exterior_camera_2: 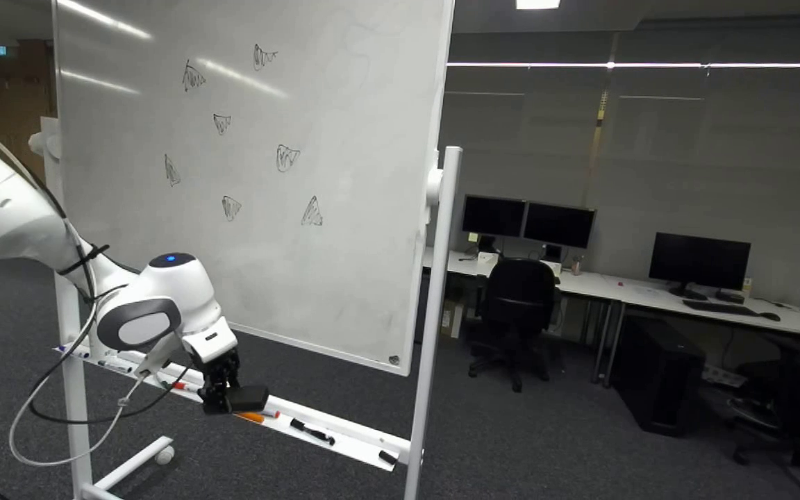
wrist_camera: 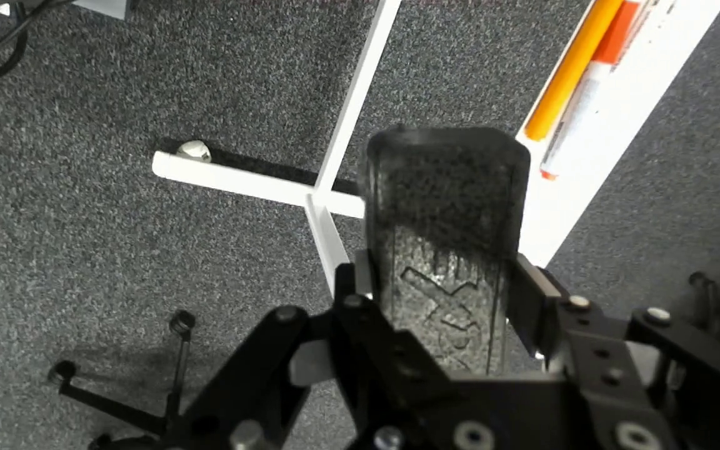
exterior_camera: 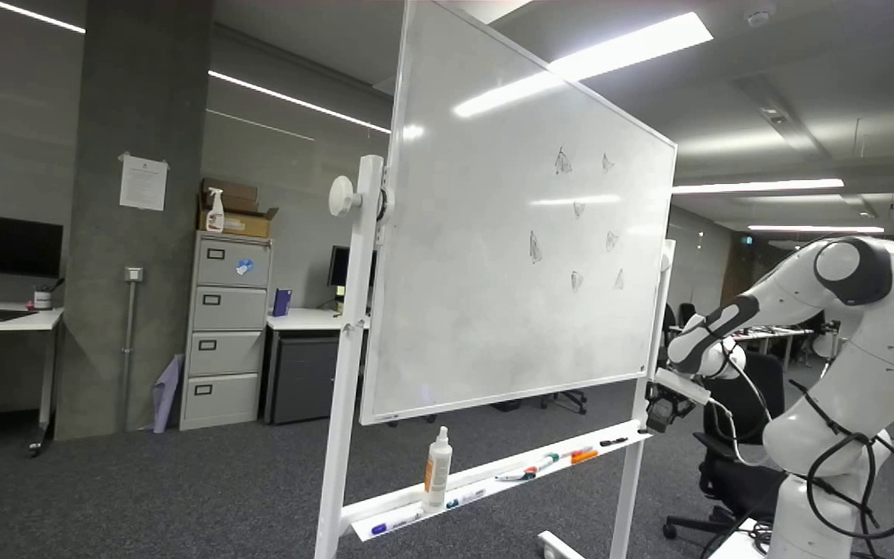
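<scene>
Black block (wrist_camera: 444, 200), round-cornered, line-marked and, blur permitting, seemingly plastic, is held by the gripper (wrist_camera: 442, 278), jaws partly spread, above speckled carpet (wrist_camera: 85, 250).

Bent white arm (exterior_camera: 881, 341), wrist (exterior_camera_2: 188, 292) low, gripper (wrist_camera: 444, 281) downward in a closed grip

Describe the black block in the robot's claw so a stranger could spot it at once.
Find the whiteboard, then the tray below it. Near the tray, the claw grips the block. Unlike the slim pens on the tray, it is broad, black and boxy.
</scene>
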You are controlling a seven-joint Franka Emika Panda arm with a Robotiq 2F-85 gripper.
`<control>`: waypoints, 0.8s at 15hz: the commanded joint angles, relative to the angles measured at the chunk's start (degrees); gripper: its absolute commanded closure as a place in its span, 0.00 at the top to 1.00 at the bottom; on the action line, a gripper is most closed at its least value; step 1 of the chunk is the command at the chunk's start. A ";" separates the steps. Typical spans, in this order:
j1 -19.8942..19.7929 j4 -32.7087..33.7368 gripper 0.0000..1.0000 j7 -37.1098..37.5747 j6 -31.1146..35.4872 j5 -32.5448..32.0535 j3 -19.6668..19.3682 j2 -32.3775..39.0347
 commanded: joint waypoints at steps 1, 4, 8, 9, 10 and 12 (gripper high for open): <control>-3.90 0.34 0.30 -4.91 -6.21 -1.41 4.67 -9.20; -6.60 -0.50 0.30 -7.16 -7.44 -3.28 8.60 -14.78; -8.45 -0.17 0.30 -10.56 -4.88 -5.19 12.12 -19.57; -8.59 -0.38 0.30 -11.50 -4.22 -5.30 12.80 -20.92; -8.50 0.10 0.30 -12.64 -3.61 -5.39 13.19 -21.79; -7.26 0.05 0.30 -15.22 -1.00 -4.49 13.03 -23.81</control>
